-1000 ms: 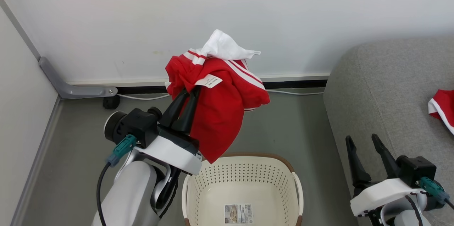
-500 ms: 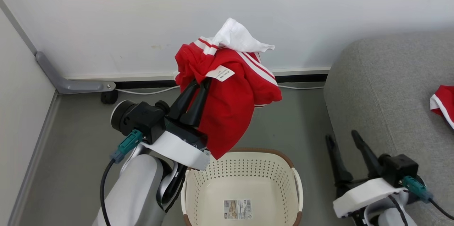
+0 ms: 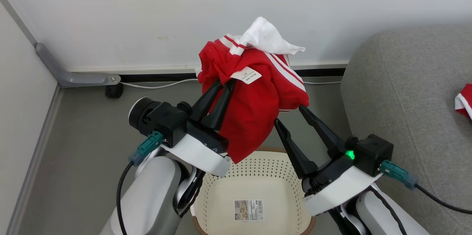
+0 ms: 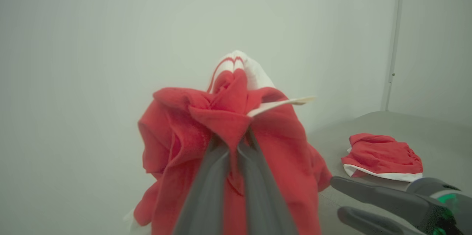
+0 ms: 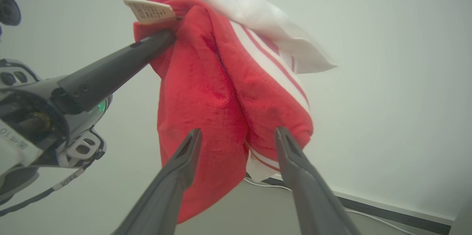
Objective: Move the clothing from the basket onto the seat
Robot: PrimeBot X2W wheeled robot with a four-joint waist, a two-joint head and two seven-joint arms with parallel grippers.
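Toward the left, above the grey floor (image 3: pixel 81 128): left gripper (image 3: pixel 225 82) clenched on a fold of a red garment (image 3: pixel 254 117), held up in the air, white trim bunched on top, paper tag (image 3: pixel 246 75) by the fingertips. Beneath the hanging fabric, basket (image 3: pixel 254 163), sticker (image 3: pixel 249 210) on its bottom. Just right of the garment, right gripper (image 3: pixel 288 114) spread wide, gripping nothing, tips near the lower fold; contact unclear. Farther right, on the grey sofa (image 3: pixel 405 91), a second red garment (image 3: pixel 465 99) with white edging.
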